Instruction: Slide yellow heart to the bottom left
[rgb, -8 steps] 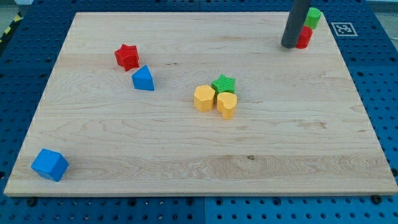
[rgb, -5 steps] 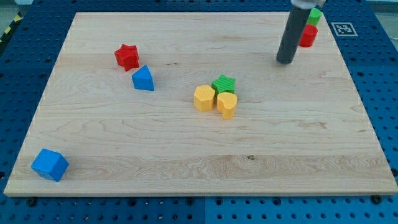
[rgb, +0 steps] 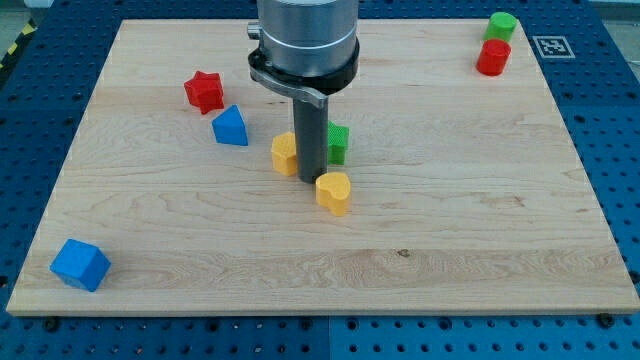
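The yellow heart (rgb: 334, 192) lies near the board's middle, just below and right of my tip (rgb: 309, 181). My tip stands between the yellow heart, a yellow hexagon block (rgb: 284, 154) on its left and a green star (rgb: 338, 144) on its right, which the rod partly hides. The tip touches or nearly touches the heart's upper left edge. The rod and its grey mount (rgb: 303, 45) rise toward the view's top.
A red star (rgb: 204, 91) and a blue triangular block (rgb: 230, 126) sit at upper left. A blue cube (rgb: 80, 264) sits at the bottom left corner. A green cylinder (rgb: 501, 26) and red cylinder (rgb: 492, 58) sit at the top right.
My tip has moved from the top right down into the middle cluster. The yellow heart shifted down and left, the yellow hexagon shifted left, and the green star moved slightly left.
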